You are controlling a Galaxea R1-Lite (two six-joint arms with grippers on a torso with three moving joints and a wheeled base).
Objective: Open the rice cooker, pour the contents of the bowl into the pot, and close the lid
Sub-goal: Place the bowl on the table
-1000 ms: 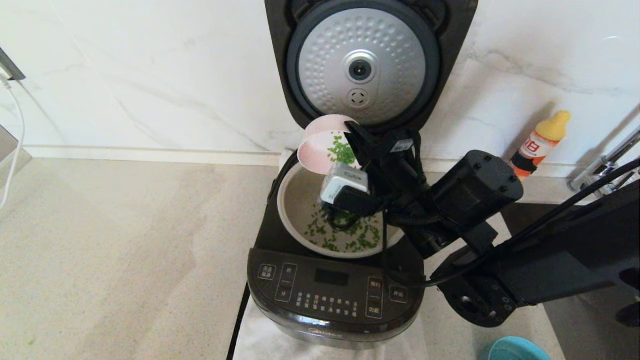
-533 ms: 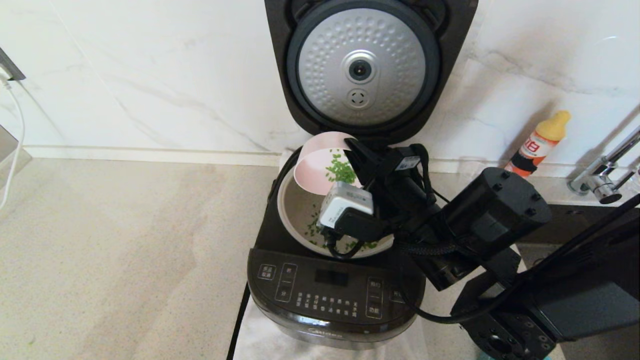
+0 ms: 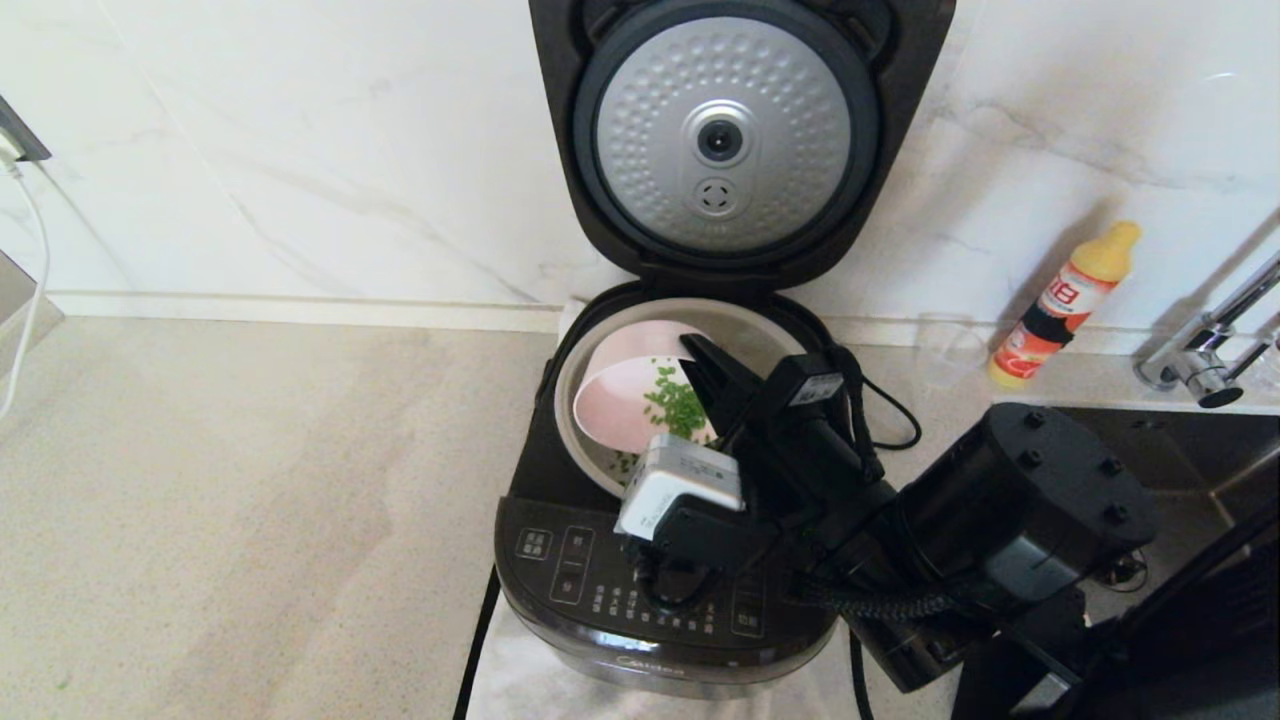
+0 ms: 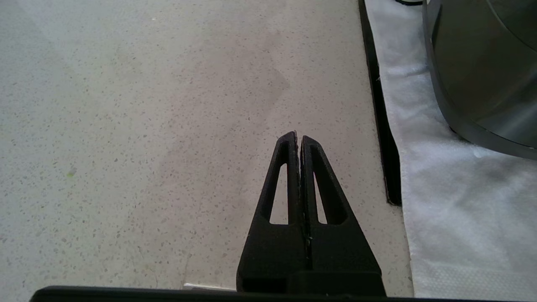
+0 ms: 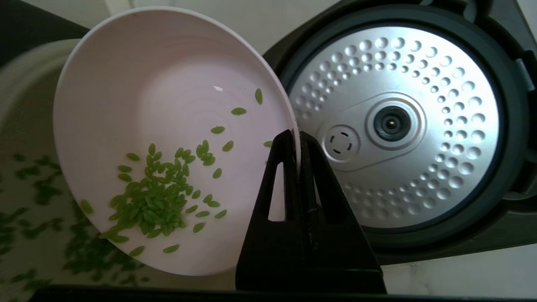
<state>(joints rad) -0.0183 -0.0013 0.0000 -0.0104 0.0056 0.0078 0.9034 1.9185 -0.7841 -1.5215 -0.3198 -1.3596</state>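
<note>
The black rice cooker point(image 3: 660, 590) stands open, its lid point(image 3: 722, 135) upright with the dimpled silver plate point(image 5: 398, 126) facing me. My right gripper point(image 3: 700, 362) point(image 5: 298, 138) is shut on the rim of the pink bowl point(image 3: 625, 390) point(image 5: 159, 105), which is tipped on its side low over the pale pot point(image 3: 760, 322). A clump of green grains point(image 5: 155, 201) clings inside the bowl; more green grains point(image 5: 25, 218) lie in the pot. My left gripper point(image 4: 298, 138) is shut and empty, low over the counter beside the cooker's base point(image 4: 478, 67).
An orange bottle with a yellow cap point(image 3: 1065, 300) and a clear glass point(image 3: 945, 345) stand at the back right by the wall. A faucet point(image 3: 1215, 345) and sink lie at the far right. The black edge of a flat panel shows beside a white cloth point(image 4: 457, 209).
My right arm has drawn back and come down, carrying the tipped bowl from up near the lid to low over the pot. The left gripper is only seen now.
</note>
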